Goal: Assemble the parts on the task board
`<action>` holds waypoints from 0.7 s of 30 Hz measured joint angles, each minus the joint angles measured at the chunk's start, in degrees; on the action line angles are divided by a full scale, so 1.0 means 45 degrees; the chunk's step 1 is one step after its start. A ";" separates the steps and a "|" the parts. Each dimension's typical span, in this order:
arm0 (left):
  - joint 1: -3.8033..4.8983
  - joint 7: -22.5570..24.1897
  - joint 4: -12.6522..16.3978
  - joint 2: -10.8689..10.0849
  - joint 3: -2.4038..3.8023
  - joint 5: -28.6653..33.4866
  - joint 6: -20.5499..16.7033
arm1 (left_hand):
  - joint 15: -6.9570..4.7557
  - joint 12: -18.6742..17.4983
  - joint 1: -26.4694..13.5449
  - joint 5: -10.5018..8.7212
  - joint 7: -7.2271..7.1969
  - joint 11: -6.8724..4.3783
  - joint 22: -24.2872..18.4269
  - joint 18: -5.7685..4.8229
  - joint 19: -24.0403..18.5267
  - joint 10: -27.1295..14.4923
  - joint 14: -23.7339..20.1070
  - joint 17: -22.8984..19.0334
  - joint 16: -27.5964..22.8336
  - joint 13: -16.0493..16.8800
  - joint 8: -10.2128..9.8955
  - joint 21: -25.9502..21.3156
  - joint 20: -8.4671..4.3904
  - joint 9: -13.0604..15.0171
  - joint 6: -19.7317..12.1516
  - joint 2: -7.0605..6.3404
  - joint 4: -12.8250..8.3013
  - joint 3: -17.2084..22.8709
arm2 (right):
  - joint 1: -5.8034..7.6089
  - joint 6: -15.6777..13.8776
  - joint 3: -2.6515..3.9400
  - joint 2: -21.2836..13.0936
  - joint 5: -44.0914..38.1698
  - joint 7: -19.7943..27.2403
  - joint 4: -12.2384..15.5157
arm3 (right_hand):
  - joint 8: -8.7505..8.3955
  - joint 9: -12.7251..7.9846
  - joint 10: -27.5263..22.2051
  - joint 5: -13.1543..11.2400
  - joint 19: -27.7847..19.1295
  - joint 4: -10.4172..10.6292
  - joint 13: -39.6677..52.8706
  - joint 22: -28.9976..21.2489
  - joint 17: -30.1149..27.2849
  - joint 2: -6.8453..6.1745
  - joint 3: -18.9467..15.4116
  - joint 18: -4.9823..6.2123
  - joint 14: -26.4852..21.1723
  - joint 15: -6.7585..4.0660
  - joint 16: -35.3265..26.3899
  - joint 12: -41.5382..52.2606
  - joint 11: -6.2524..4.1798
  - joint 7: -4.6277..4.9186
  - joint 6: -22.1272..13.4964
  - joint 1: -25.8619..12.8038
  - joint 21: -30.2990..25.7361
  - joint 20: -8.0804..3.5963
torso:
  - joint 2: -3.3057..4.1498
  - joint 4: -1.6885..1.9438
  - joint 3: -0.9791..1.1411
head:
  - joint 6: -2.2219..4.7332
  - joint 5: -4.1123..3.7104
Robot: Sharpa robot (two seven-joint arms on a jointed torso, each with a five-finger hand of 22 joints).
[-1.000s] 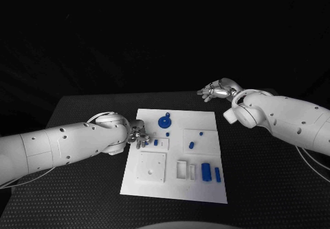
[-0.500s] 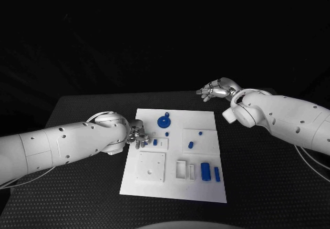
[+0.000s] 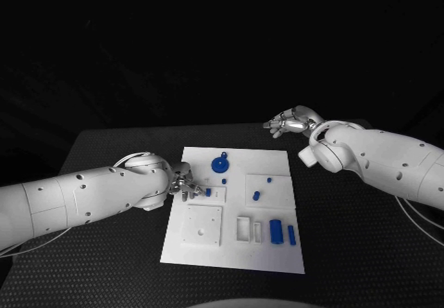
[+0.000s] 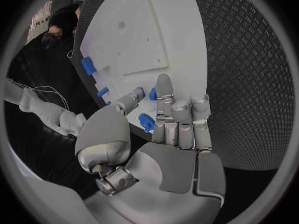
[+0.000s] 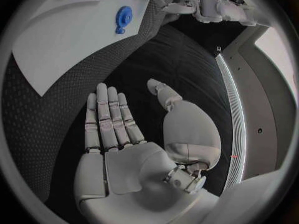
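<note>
Unmarked white task board (image 3: 236, 212), blue parts (image 3: 276, 230)

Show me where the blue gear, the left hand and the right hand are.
blue gear (image 3: 220, 164), head view, on its round face.
left hand (image 3: 184, 183), head view, on its fingers at the board's edge.
right hand (image 5: 134, 149), right wrist view, on its palm.

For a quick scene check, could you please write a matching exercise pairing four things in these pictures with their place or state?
Things:
1. left hand
2. right hand
3. blue gear
4. task board

Places or states:
A. open, off the board, beyond its far right corner
B. at the board's left edge, fingers over small blue parts
C. white, mid-table
D. on the board's far half

Pairs: 1-B, 2-A, 3-D, 4-C
</note>
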 measured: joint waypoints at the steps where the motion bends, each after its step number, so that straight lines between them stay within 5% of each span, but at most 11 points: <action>1: -0.0004 0.0000 0.0023 -0.0018 -0.0001 0.0000 -0.0034 | 0.0000 0.0000 -0.0049 0.0000 0.0000 0.0000 0.0000 -0.0004 0.0016 0.0000 0.0000 0.0000 0.0000 0.0011 -0.0002 0.0000 -0.0016 0.0027 0.0000 -0.0049 0.0160 0.0025 | -0.0001 0.0000 0.0000 0.0002 0.0000 0.0000 0.0000 | 0.0000 0.0000 0.0000 0.0000 0.0000 0.0000 0.0000 0.0000 0.0000 0.0000 0.0000 0.0000 0.0000 0.0000 0.0000 0.0000 0.0000 0.0000 0.0000 0.0000 0.0000 0.0000 | 0.0000 0.0000 0.0001 | 0.0005 0.0000; 11: -0.0021 -0.0049 0.0258 -0.0404 0.0120 -0.0023 -0.0402 | -0.0001 0.0000 -0.0015 0.0000 0.0244 -0.0019 0.0000 0.0001 0.0024 -0.0018 0.0001 -0.0012 0.0000 0.0063 -0.0139 0.0000 -0.0025 0.0108 -0.0393 -0.0147 0.0691 0.0117 | -0.0015 -0.0001 0.0000 -0.0008 0.0000 0.0000 -0.0003 | 0.0000 0.0001 0.0000 0.0000 0.0000 0.0000 0.0001 0.0010 0.0000 0.0000 0.0000 0.0000 0.0000 0.0000 0.0000 0.0000 0.0000 0.0000 0.0000 0.0000 -0.0047 0.0000 | 0.0001 0.0010 0.0007 | 0.0018 -0.0001; 21: -0.0028 -0.0141 0.0430 -0.0687 0.0721 -0.0091 -0.0733 | 0.0003 0.0000 0.0287 0.0000 0.0282 0.0052 0.0022 0.0007 0.0023 -0.0088 -0.0001 -0.0043 0.0000 0.0080 -0.0100 0.0000 -0.0025 0.0207 -0.0467 -0.0051 0.0723 0.0150 | -0.0029 -0.0001 0.0000 -0.0032 0.0000 0.0000 0.0003 | 0.0000 0.0001 0.0000 0.0000 0.0000 0.0000 0.0002 0.0016 0.0000 0.0000 0.0000 0.0000 0.0001 0.0000 0.0000 0.0000 0.0000 0.0000 0.0000 0.0000 -0.0047 0.0000 | 0.0000 0.0004 0.0013 | 0.0101 0.0017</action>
